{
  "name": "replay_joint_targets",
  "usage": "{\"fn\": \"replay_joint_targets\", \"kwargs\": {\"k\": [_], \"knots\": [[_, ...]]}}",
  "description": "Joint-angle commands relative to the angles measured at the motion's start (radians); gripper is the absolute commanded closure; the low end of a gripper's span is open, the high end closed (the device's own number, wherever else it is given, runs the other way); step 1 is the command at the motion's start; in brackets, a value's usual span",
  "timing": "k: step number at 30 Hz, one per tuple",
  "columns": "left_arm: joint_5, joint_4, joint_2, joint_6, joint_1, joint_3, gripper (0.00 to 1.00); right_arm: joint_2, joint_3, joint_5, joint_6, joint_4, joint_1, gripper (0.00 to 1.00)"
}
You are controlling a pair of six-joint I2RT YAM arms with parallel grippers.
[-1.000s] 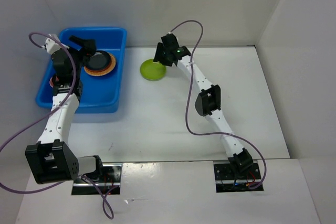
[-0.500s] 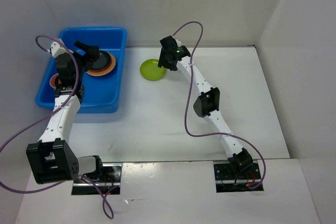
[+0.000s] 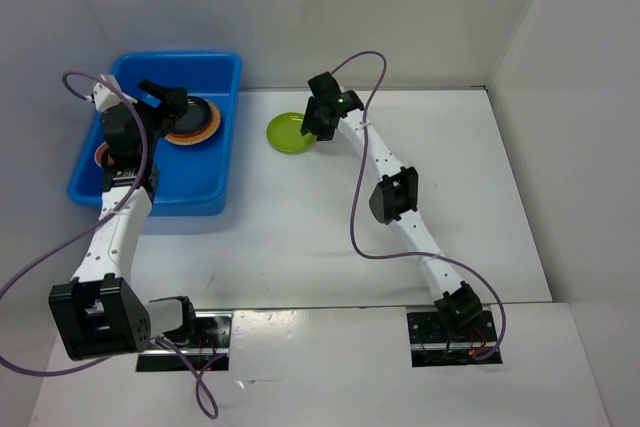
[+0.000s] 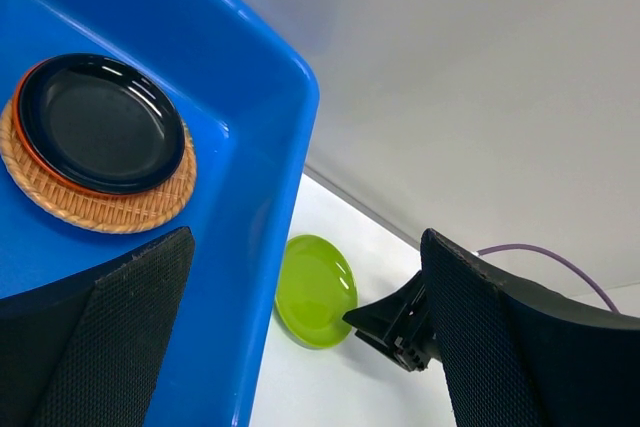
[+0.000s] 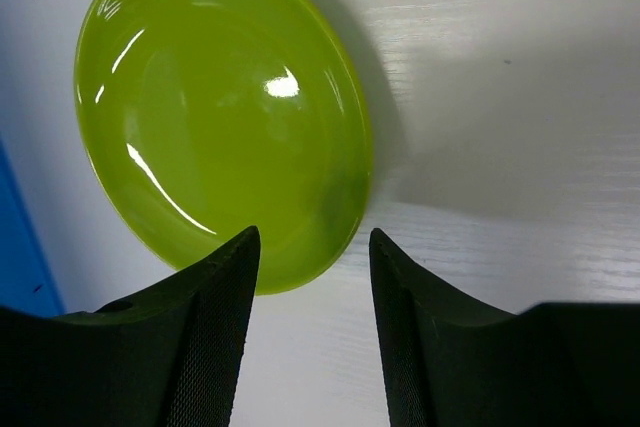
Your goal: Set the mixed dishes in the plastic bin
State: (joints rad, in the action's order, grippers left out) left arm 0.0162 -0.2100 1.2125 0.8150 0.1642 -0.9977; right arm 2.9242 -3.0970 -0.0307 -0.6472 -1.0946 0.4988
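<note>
Directions are read on the top view, with 12 o'clock at the far wall.

**Bin.** The blue plastic bin [image 3: 176, 55] stands on the white bench [image 3: 300, 237] in the 10 o'clock sector, close to the left wall.

**Bin contents.** A stack of three dishes lies toward the 12 o'clock end of the bin floor. A woven tan plate [image 4: 100, 211] is at the bottom. A thin orange plate [image 4: 35, 159] edge shows above it. A glossy black plate [image 4: 100, 122] is on top. A salmon-pink round item [image 3: 99, 155] lies at the 9 o'clock side of the bin, mostly hidden by the left arm; what it is cannot be told.

**Left gripper.** The left gripper [image 4: 308, 237] hangs over the bin interior, just at 9 o'clock of the stack. Its jaws are fully released and hold nothing. No dish touches either finger.

**Lime green plate.** The lime green plate [image 3: 290, 132] lies flat on the bench outside the bin, just off the bin's 3 o'clock wall and apart from it.

**Right gripper.** The right gripper [image 5: 312, 237] sits at the 3 o'clock edge of this plate, pointing toward 9 o'clock.

- The jaws stand partly released, with a clear gap between them.
- In the right wrist view, the near rim of the plate runs across that gap.
- Whether either finger touches the rim cannot be told.
- The plate is not lifted or clenched.

**Cables.** A purple cable [image 3: 357, 207] loops along each arm.
</note>
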Motion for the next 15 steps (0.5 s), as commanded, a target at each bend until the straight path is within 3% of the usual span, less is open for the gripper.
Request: {"fn": "replay_joint_targets", "kwargs": {"k": [1,10,15], "knots": [[0.014,-0.051,-0.034,-0.004,0.009,0.005,0.0,0.042,-0.042,0.069,-0.023,0.038,-0.023,0.47],[0.024,-0.051,-0.044,-0.004,0.009,0.005,0.0,0.073,-0.042,0.072,-0.032,0.029,-0.032,0.47],[0.024,-0.06,-0.053,-0.004,0.009,0.016,0.0,0.101,-0.042,0.103,-0.063,0.038,-0.042,0.66]]}}
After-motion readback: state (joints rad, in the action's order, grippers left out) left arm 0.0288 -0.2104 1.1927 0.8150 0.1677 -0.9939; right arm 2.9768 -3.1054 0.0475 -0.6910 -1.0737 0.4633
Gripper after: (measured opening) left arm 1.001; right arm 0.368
